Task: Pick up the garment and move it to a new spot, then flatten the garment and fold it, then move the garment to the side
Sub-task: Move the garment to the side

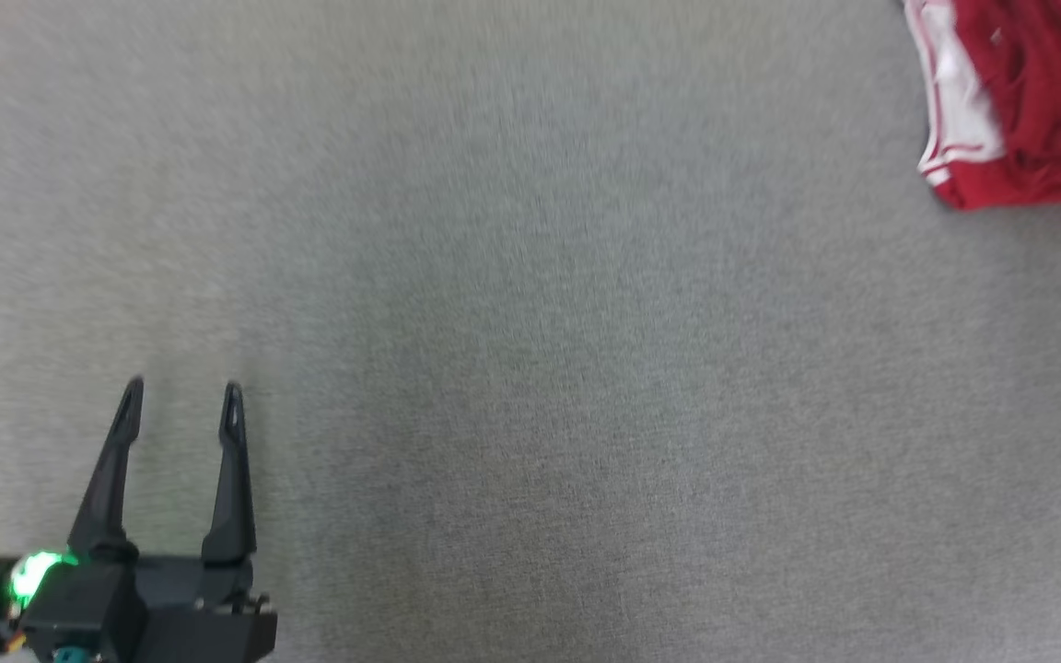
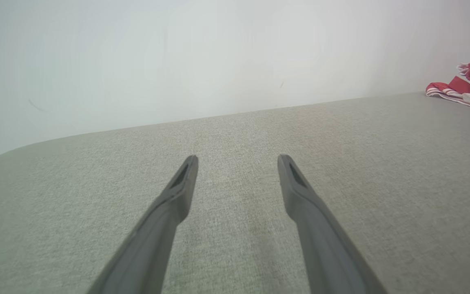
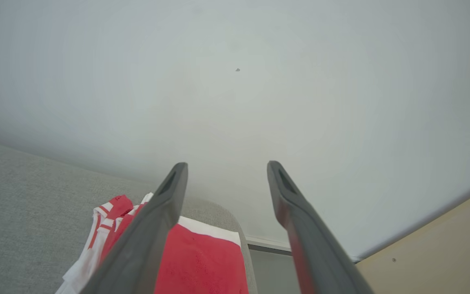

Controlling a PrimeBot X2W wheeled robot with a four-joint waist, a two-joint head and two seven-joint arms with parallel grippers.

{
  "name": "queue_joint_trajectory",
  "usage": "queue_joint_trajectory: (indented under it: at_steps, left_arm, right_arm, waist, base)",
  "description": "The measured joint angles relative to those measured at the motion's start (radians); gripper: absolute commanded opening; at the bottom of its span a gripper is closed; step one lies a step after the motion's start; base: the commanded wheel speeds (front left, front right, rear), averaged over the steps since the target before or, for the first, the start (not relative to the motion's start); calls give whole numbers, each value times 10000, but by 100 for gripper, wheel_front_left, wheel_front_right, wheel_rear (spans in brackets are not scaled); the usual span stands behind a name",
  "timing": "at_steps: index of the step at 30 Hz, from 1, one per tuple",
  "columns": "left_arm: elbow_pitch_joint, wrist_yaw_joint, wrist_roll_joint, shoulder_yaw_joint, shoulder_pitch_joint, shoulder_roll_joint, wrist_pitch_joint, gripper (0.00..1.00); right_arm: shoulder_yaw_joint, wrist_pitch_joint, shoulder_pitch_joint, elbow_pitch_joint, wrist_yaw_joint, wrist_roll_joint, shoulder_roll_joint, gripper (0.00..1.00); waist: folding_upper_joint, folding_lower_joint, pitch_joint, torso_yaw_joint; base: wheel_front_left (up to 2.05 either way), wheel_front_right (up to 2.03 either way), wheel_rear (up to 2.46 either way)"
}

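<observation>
The left tool [image 1: 182, 387] sits at the lower left of the head view, its two dark fingers spread apart and grasping nothing, with a green light [image 1: 38, 571] glowing on its base. Under it lies the grey fabric-covered tabletop [image 1: 530, 368]. The garment [image 1: 1037, 110], red with white bands and stripes, is bunched at the upper right corner of that frame, well apart from the left tool and cut by the frame edge. In the left wrist view it shows as a small red and white heap at the far right, near the pale wall [image 2: 218, 53]. The right tool [image 3: 227, 163] is released too, its fingers wide apart with nothing between them. In its own view the garment lies at the bottom centre, partly behind the left-hand finger, on a rounded corner of the tabletop, with a beige panel [image 3: 443, 253] at the lower right
</observation>
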Motion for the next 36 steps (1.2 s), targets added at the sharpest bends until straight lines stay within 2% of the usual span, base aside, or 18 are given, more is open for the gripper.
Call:
queue_joint_trajectory:
  at_steps: [4,9,15,18,20,29,36]
  left_arm:
    - [203,13,-69,205,508,-69,0,100]
    - [437,86,-134,410,1132,-167,0,100]
    - [654,174,-174,646,1852,-259,0,100]
    - [713,173,-188,686,1986,-284,0,100]
    - [830,165,-190,729,2177,-309,0,100]
    - [1041,128,-198,800,2427,-364,0,100]
    - [1151,86,-196,779,2426,-407,0,100]
  right_arm:
    - [-403,-449,864,-345,0,150,761,100]
    - [-1137,-637,2252,-1103,-2,272,1363,100]
    - [-2261,-646,4189,-2715,0,-17,2242,100]
    - [-2690,-652,4855,-3193,-2,-144,2422,100]
    - [-3302,-654,5932,-3877,-2,-336,2731,100]
    - [-4468,-654,8490,-5505,-2,-742,3712,100]
    - [-5400,-650,10308,-6690,-2,-1175,4485,100]
  waist:
    - [-2,-1,-744,80]
    - [-3,-2,-1692,204]
    - [-2,-2,-2725,333]
    - [-3,-3,-3020,363]
    - [-3,-3,-3429,414]
    - [-2,-3,-4239,538]
    - [-1,0,-4457,711]
  base:
    - [0,0,0]
    - [0,0,0]
    - [0,0,0]
    - [0,0,0]
    - [0,0,0]
    - [0,0,0]
    - [0,0,0]
